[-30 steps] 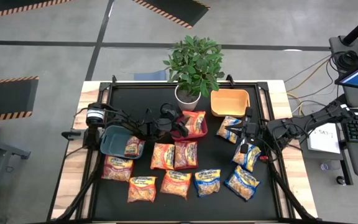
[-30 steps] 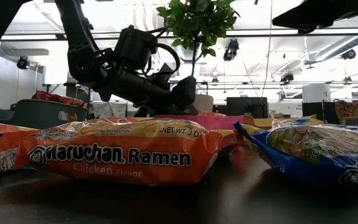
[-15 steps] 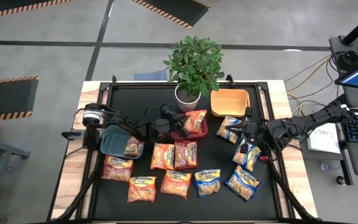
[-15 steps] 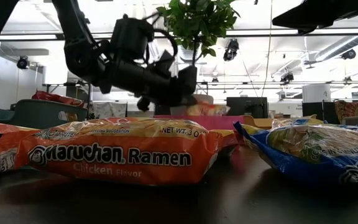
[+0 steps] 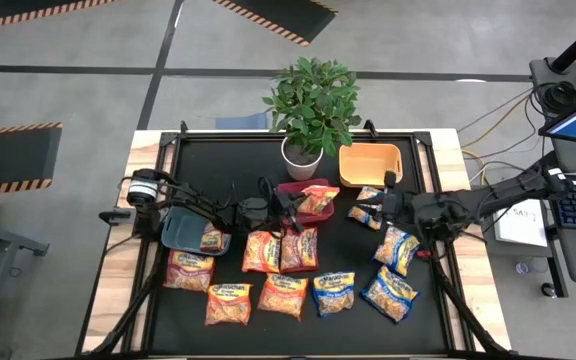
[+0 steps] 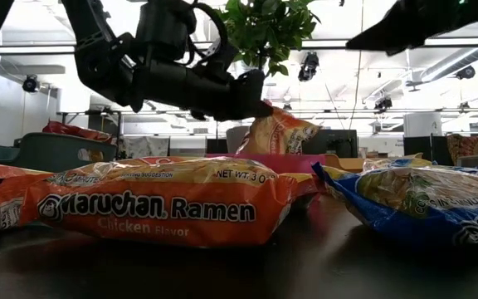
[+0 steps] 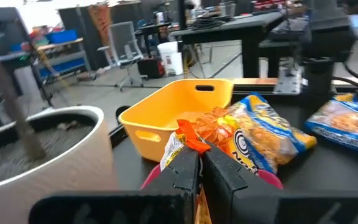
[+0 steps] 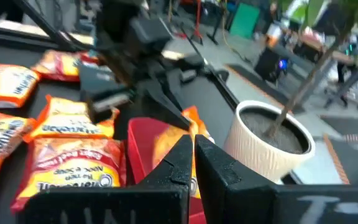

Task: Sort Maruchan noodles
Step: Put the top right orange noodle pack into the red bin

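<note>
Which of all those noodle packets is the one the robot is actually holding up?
The orange packet over the red bin, pinched by its edge in the left gripper. Every other packet lies flat on the table or in a bin.

orange packet [image 5: 316,199], red bin [image 5: 290,189], orange bin [image 5: 370,165]

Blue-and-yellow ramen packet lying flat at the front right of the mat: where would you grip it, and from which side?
Pinch the crimped end seam of the blue-and-yellow packet from above. It lies flat with clear mat on its right side, so the right gripper has room there.
</note>
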{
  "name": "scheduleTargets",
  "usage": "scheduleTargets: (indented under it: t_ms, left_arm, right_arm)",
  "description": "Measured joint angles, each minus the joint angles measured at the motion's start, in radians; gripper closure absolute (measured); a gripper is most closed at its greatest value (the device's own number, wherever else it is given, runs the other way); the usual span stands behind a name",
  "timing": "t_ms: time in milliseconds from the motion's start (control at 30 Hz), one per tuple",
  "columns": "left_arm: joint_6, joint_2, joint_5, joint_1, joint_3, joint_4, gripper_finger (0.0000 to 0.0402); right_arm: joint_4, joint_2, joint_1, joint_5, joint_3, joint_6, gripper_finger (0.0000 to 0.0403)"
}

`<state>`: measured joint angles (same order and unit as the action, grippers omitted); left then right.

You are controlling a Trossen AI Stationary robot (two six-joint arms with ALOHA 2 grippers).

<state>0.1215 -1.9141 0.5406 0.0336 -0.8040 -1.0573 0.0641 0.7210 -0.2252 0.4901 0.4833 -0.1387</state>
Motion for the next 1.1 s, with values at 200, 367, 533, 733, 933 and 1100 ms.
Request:
scheduleTargets:
  t_ms: [200, 367, 533, 733, 933, 1100]
  left_arm:
    - [0.081, 0.001, -0.035, 0.006, 0.001, -0.003, 0.0402]
    - [0.143, 0.006, -0.036, 0.006, 0.001, -0.007, 0.0402]
    - [0.166, 0.008, -0.039, 0.006, 0.001, -0.007, 0.0402]
    - [0.168, 0.008, -0.057, 0.006, 0.001, -0.006, 0.0402]
    - [0.158, 0.008, -0.057, 0.006, 0.001, -0.006, 0.0401]
    - [0.157, 0.008, -0.056, 0.006, 0.001, -0.006, 0.0401]
  right_arm:
    - [0.001, 0.105, 0.066, -0.016, 0.071, 0.207, 0.0392]
    - [-0.043, 0.193, 0.096, -0.108, 0.139, 0.319, 0.0356]
    - [-0.119, 0.293, 0.116, -0.107, 0.198, 0.314, 0.0284]
    - [-0.127, 0.378, 0.168, -0.125, 0.237, 0.208, 0.0213]
    - [-0.141, 0.432, 0.245, -0.272, 0.275, 0.145, 0.0181]
    - [-0.142, 0.473, 0.281, -0.307, 0.278, 0.142, 0.0179]
